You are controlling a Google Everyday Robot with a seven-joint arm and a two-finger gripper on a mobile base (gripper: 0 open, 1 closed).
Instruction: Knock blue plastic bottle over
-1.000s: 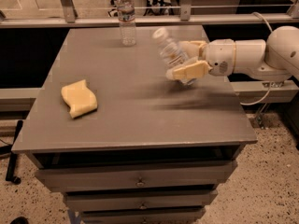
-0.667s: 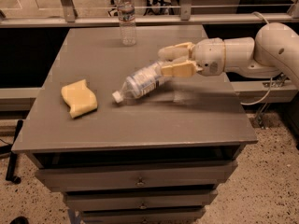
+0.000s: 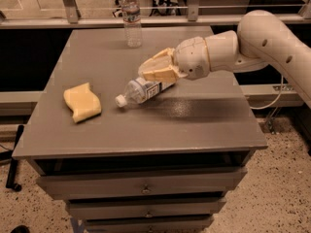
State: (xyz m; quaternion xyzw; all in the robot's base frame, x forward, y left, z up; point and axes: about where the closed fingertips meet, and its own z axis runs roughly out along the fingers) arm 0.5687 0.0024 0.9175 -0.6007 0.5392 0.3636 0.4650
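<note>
The blue plastic bottle (image 3: 140, 91) lies on its side near the middle of the grey table (image 3: 194, 115). Its white cap points to the left front and its white label with dark print faces up. My gripper (image 3: 144, 74) hovers right over the bottle's base end, reaching in from the right on a cream arm (image 3: 252, 45). It is closed and holds nothing; its lower finger is touching or almost touching the bottle's base.
A slimmer clear ribbed bottle (image 3: 131, 17) stands upright at the table's back edge. A yellow sponge (image 3: 81, 101) lies at the left front. Drawers sit below the tabletop. A metal rail runs behind the table.
The bottle, tilted beside the gripper a second ago, has fallen and now lies flat further left. My gripper has followed it leftward.
</note>
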